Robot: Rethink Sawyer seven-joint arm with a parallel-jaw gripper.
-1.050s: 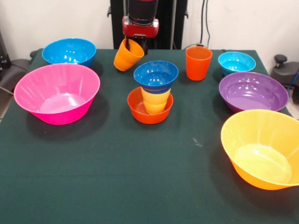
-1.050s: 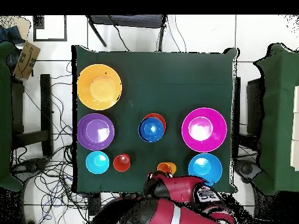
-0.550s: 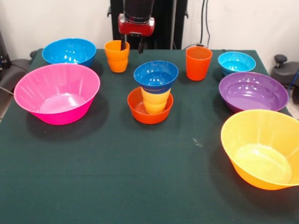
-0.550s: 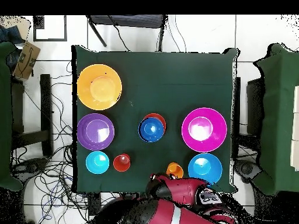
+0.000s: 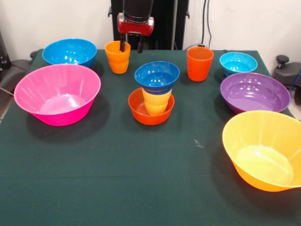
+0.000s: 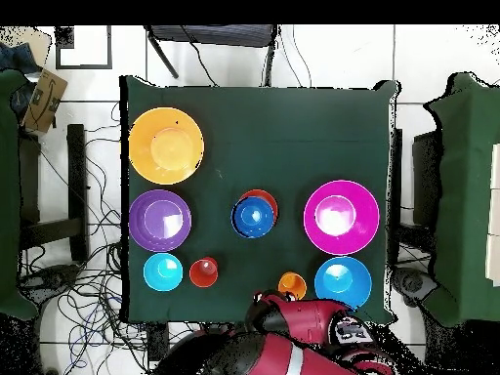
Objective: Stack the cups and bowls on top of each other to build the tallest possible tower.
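I see the dark green cloth table from its front edge, quite near and slightly downward. My overhead camera looks straight down from far, showing the same table turned half round.

The arm is a black cylinder ending in a glossy red collar with rounded corners — below the collar, two thin dark fingers hang down, one on each side of a wide gap. In the overhead view the arm is bulky and rounded, with red shells over black joints, a pale grey band across one red segment, and a white-marked patch on the black part beside it.
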